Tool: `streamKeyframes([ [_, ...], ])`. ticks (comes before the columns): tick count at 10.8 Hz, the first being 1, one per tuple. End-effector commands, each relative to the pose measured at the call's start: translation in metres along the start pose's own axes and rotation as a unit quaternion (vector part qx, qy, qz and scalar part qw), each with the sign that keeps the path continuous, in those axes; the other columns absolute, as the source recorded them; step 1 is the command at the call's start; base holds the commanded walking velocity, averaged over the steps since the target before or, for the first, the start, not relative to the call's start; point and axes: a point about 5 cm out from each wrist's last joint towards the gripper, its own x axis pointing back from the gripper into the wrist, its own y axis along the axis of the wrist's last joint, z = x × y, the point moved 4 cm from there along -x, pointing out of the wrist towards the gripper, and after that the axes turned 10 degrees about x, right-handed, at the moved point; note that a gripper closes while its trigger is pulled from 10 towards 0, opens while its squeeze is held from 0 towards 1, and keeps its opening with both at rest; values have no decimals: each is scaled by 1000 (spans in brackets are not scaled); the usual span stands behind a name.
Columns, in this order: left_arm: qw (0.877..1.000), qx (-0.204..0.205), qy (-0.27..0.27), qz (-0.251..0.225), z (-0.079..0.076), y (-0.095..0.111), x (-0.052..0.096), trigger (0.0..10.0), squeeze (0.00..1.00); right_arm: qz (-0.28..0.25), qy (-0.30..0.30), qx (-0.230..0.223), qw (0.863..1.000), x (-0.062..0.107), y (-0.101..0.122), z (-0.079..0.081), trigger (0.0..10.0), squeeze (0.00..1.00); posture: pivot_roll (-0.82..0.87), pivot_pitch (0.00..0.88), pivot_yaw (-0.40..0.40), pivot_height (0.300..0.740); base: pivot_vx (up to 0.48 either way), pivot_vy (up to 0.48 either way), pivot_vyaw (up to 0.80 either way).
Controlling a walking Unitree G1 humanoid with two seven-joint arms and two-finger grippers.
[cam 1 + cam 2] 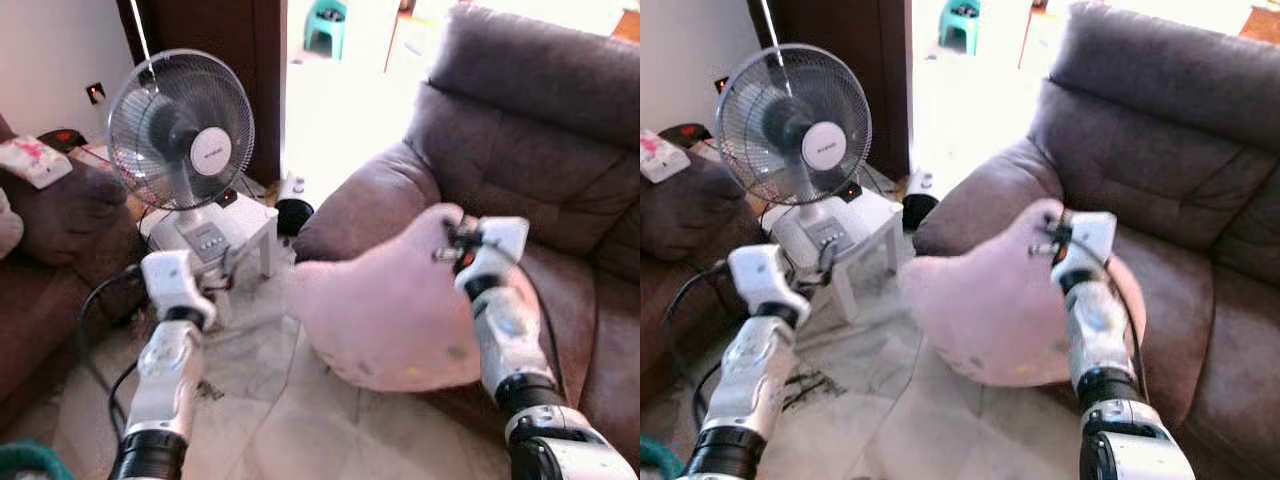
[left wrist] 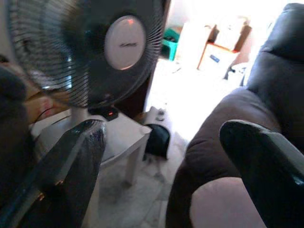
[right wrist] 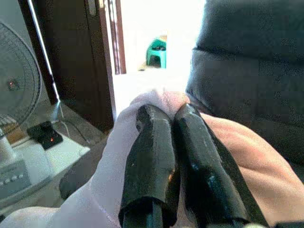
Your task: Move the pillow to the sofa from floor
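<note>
A pale pink pillow (image 1: 385, 310) hangs in the air in front of the armrest and seat of the grey-brown sofa (image 1: 520, 150). My right gripper (image 3: 172, 114) is shut on the pillow's upper edge, and pink fabric bulges on both sides of the black fingers (image 3: 149, 152). In the left eye view that gripper (image 1: 452, 243) sits at the pillow's top right, over the front of the sofa seat. My left gripper (image 2: 161, 130) is open and holds nothing. It is raised at the left, pointing toward the fan and the sofa arm.
A standing fan (image 1: 182, 130) rests on a small white table (image 1: 250, 225) at the left, close to my left arm. Black cables (image 1: 100, 300) trail over the tiled floor. Another dark sofa (image 1: 50, 220) fills the far left. A bright doorway with a green stool (image 1: 327, 25) lies behind.
</note>
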Motion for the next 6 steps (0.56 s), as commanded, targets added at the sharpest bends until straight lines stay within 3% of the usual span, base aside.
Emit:
streamKeyframes([
  [1,999,3,-30,-16,-20,15,-7,10000,0,-81,-13,0,997,-11,43,-7,10000,0,77,40,-52,740,0,0,0],
  [3,998,4,-58,-30,-40,29,-7,10000,0,-84,4,-11,996,-15,48,7,10000,0,102,54,-57,740,0,0,0],
  [6,998,-6,-57,-24,-43,30,-3,10000,0,-77,15,-19,997,-17,48,17,10000,0,132,71,-60,740,82,0,0],
])
